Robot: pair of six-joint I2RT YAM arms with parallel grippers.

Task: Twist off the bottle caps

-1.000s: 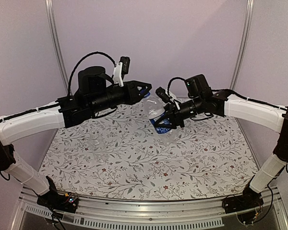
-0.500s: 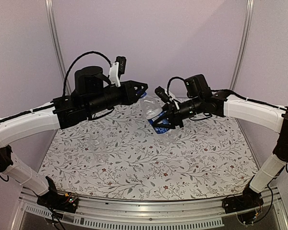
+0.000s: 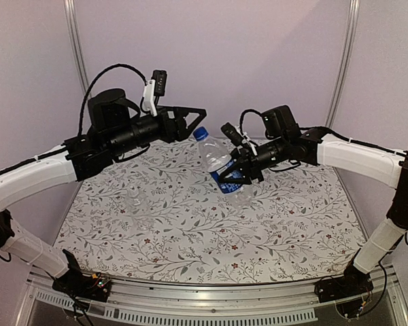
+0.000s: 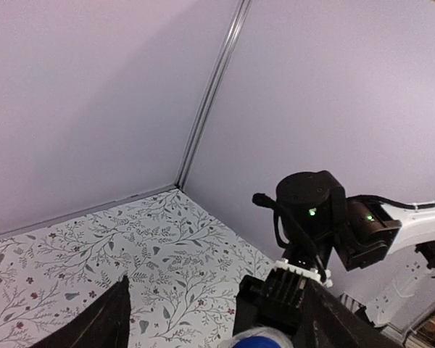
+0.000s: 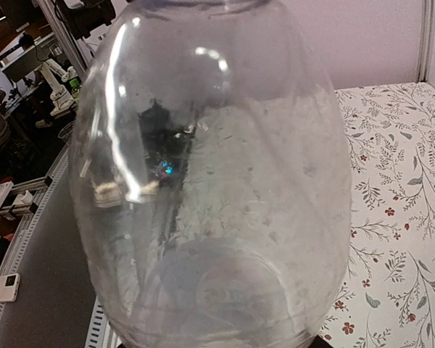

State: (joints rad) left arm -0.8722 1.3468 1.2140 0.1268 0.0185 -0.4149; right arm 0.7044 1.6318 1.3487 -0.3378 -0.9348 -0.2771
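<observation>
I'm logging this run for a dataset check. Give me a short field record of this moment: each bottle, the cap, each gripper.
labelled bottle: tilted, held above the table
blue cap: on its neck
left gripper: open, at the blue cap, not clamping it
right gripper: shut on the labelled bottle
clear bottle: on the table, untouched; its cap too faint to tell

The taller bottle [image 3: 216, 157] tilts above the table [image 3: 292, 224] in the right gripper [image 3: 239, 171], cap [image 3: 200, 133] just beside the left gripper [image 3: 194, 124]; the shorter bottle [image 3: 137, 199] seemingly stands farther left.
</observation>
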